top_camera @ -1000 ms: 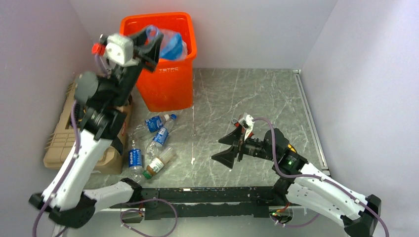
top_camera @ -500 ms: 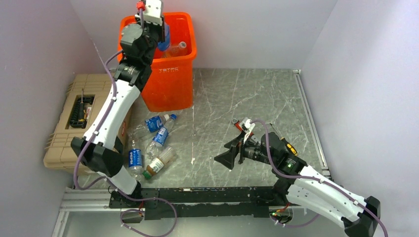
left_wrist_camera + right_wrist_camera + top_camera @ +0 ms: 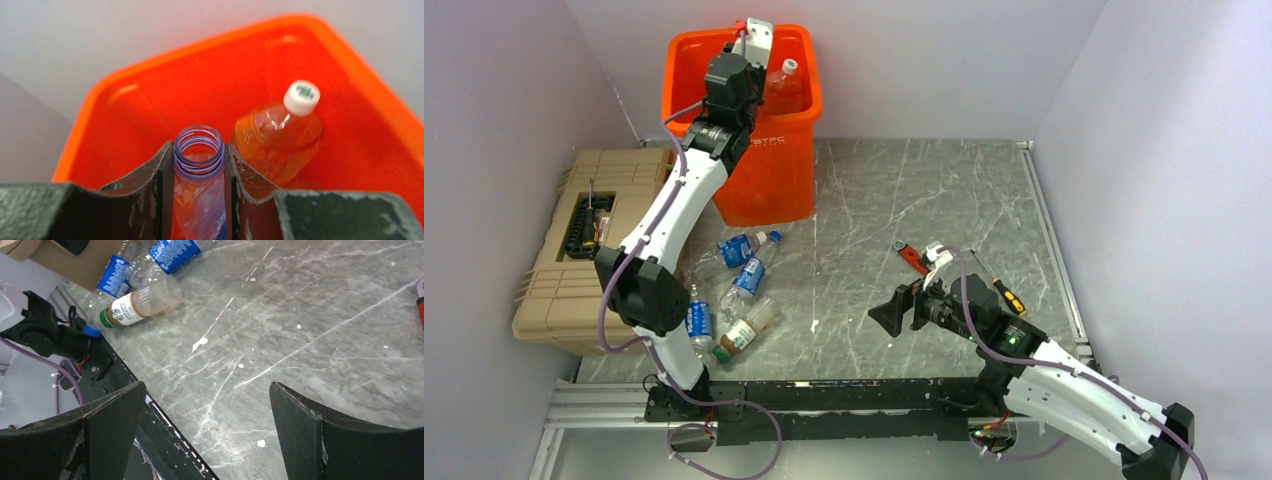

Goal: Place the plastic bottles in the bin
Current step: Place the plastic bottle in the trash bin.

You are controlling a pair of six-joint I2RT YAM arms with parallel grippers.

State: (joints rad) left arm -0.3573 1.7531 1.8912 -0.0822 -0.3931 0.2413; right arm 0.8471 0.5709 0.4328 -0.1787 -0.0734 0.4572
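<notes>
Over on the left of the overhead view there's a tan ribbed toolbox case point(image 3: 559, 275), right by the left edge of the grey marbled table point(image 3: 874, 190). Right of centre a little red-handled wrench point(image 3: 911, 257) lies flat. A yellow-and-black screwdriver point(image 3: 1007, 297) sits near it, further right, and the two aren't touching.

In the left wrist view, the held bottle point(image 3: 198, 150) in the left gripper point(image 3: 199, 156) shows only its neck and a strip of body. The rest runs off the bottom edge, and a finger point(image 3: 250, 190) hides the orange bottle's point(image 3: 280, 135) base. From above, that gripper is lost behind its own wrist inside the bin point(image 3: 769, 185); the lettering point(image 3: 776, 141) is half covered and too small to read. The right wrist view cuts a blue-labelled bottle point(image 3: 175, 252) at the top edge, and the wrench point(image 3: 420, 305) is a red sliver at the right.
</notes>
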